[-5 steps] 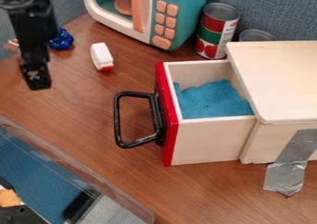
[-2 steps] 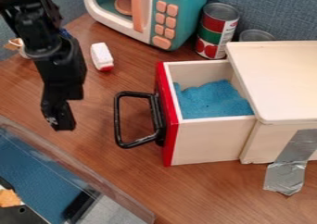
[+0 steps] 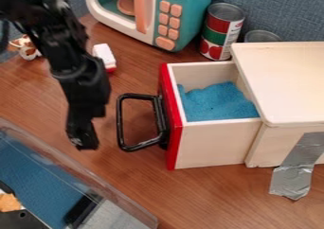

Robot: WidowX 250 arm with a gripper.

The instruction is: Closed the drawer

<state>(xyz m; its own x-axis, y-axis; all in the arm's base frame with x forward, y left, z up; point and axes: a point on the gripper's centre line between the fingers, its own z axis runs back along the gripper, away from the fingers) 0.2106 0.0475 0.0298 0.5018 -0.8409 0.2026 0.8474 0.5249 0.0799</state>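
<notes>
The black gripper hangs over the table at the left, just left of the drawer's black handle, with a small gap between them. The drawer has a red front and pale wooden sides, and stands pulled out to the left from its wooden box. Blue granular material lies inside it. From this angle I cannot tell how the gripper's tips stand to each other.
A teal toy microwave is at the back, with a red and green can beside it and a second can behind the box. A white and red object lies behind the gripper. A clear-walled tray fills the lower left; grey tape holds the box.
From the upper left, the gripper has moved right and toward the front, to beside the handle. The drawer has not moved.
</notes>
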